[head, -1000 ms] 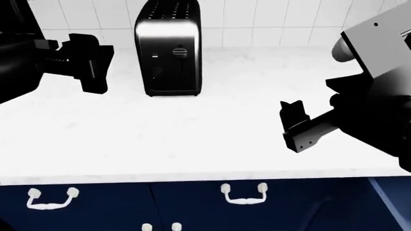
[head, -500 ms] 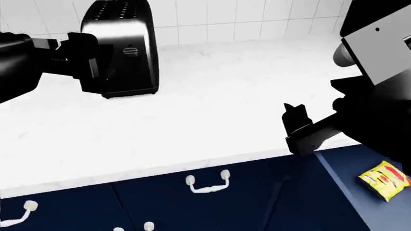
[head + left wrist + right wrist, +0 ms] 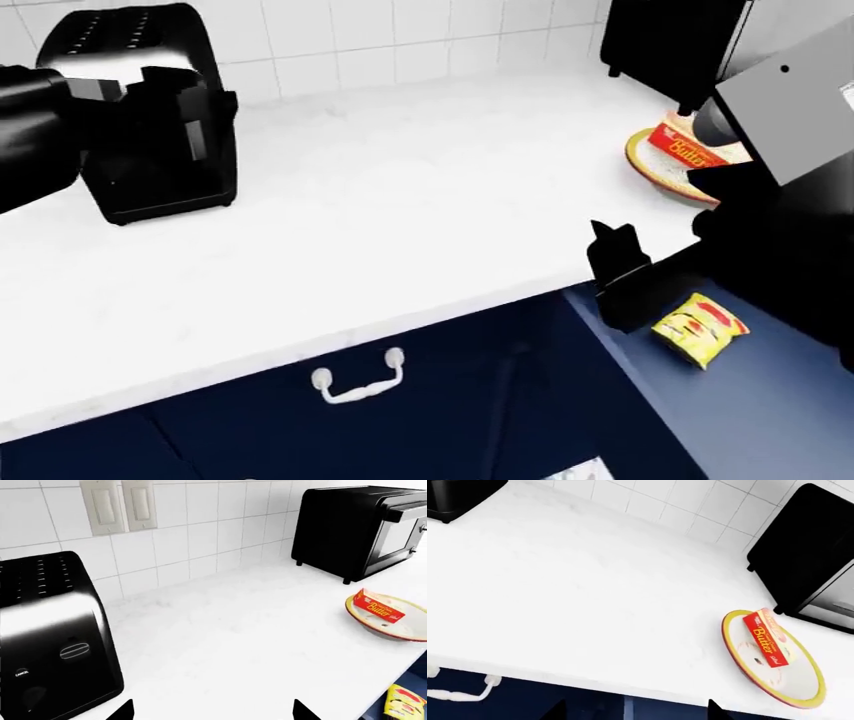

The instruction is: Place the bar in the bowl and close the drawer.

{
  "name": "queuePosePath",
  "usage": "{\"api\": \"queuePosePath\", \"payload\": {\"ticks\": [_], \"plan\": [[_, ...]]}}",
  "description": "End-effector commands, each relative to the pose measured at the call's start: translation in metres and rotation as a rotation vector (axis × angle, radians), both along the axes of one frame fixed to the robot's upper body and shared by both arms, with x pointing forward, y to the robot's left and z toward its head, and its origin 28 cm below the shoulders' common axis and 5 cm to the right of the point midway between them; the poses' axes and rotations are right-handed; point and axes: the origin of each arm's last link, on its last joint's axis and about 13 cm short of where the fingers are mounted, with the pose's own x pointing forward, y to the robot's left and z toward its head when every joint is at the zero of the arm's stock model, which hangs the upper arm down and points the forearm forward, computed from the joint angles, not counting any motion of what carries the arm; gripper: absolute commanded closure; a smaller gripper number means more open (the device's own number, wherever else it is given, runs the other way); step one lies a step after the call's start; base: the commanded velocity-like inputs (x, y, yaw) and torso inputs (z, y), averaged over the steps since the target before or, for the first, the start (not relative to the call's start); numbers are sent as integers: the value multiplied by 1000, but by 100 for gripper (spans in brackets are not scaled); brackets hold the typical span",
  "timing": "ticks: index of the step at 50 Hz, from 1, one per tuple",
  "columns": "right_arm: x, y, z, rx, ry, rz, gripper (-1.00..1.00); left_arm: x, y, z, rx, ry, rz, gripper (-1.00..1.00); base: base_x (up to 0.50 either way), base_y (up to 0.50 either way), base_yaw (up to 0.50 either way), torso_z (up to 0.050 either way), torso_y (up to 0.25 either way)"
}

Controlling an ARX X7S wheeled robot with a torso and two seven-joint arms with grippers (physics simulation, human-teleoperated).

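Red-and-yellow butter bar (image 3: 767, 637) lies inside the yellow-rimmed bowl (image 3: 800, 685) near the white counter's (image 3: 400, 220) right edge. Navy drawer (image 3: 787, 400) stands open (awaiting closure). Both tools, left (image 3: 180, 110) and right (image 3: 617, 272), empty, jaws apart.

Black left gripper (image 3: 180, 110) held high at left; black right gripper (image 3: 617, 268) lower at right, both empty, jaws apart.

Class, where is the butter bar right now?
The bar lies in the bowl on the counter, at the head view's right, just in front of the black oven.
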Motion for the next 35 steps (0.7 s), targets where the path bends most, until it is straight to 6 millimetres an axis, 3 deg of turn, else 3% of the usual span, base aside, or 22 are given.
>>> {"api": "queuePosePath", "payload": {"ticks": [1, 35], "plan": [[-1, 0, 0, -3, 2, 2, -100, 0, -1, 0, 1, 2, -2, -100, -26, 9, -500, 0, 0], [-5, -1, -1, -6, 3, 1, -100, -2, -2, 1, 6, 3, -12, -100, -25, 12, -500, 0, 0]]}}
